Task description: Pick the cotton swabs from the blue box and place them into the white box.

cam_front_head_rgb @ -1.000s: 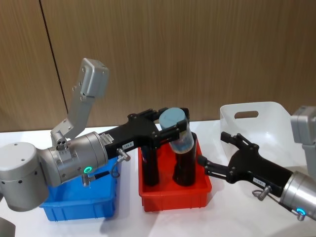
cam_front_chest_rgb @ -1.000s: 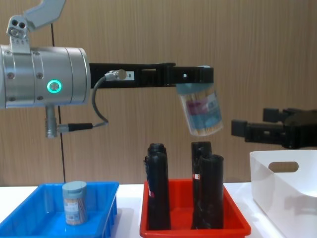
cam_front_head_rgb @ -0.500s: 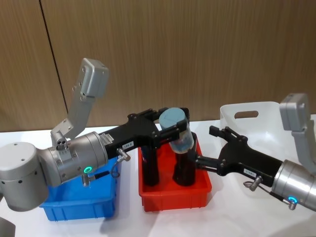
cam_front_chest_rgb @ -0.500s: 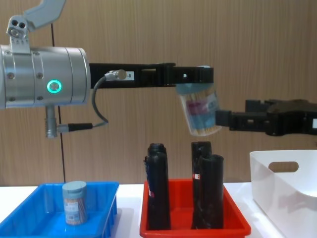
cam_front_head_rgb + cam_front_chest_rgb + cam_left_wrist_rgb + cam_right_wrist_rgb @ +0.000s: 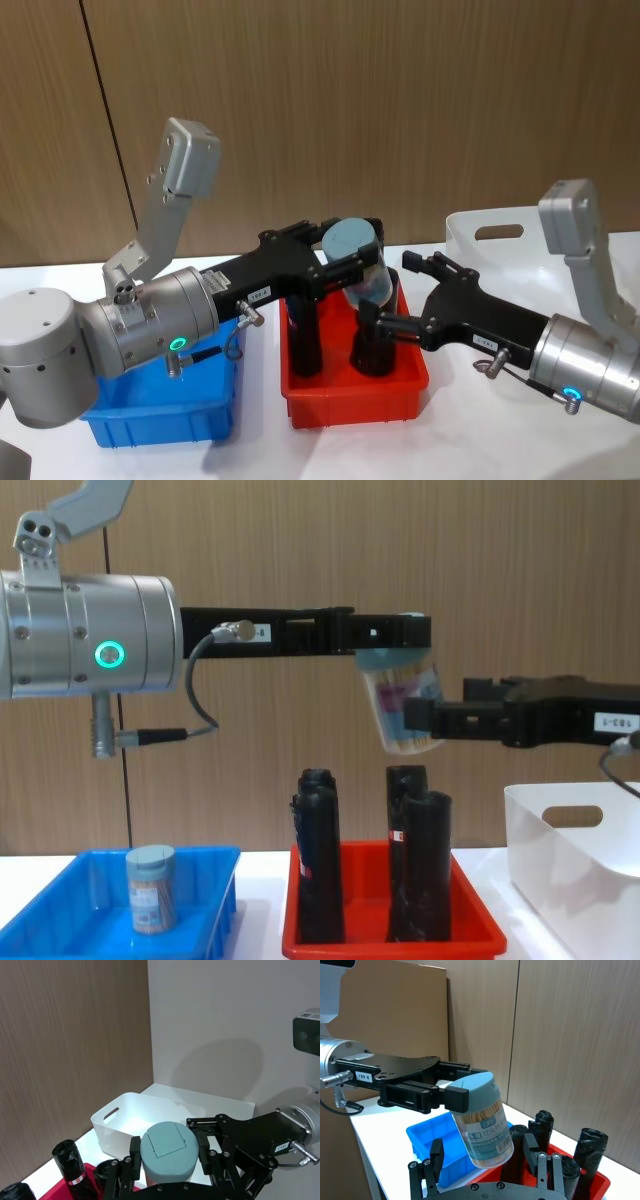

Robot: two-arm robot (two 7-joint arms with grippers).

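A clear jar of cotton swabs (image 5: 367,281) with a pale blue lid hangs tilted above the red tray. My left gripper (image 5: 352,248) is shut on its lid, as the chest view also shows (image 5: 398,640). My right gripper (image 5: 386,290) is open, one finger on each side of the jar's body (image 5: 398,708); in the right wrist view the jar (image 5: 485,1122) sits between its spread fingers (image 5: 436,1154). A second cotton swab jar (image 5: 150,888) stands upright in the blue box (image 5: 60,905). The white box (image 5: 545,245) stands at the right.
A red tray (image 5: 350,400) between the blue and white boxes holds several tall black cylinders (image 5: 318,860), directly under the held jar. A wooden wall runs behind the table.
My right gripper has moved left from near the white box to the held jar, so its open fingers now flank the jar. The left arm and jar have stayed still.
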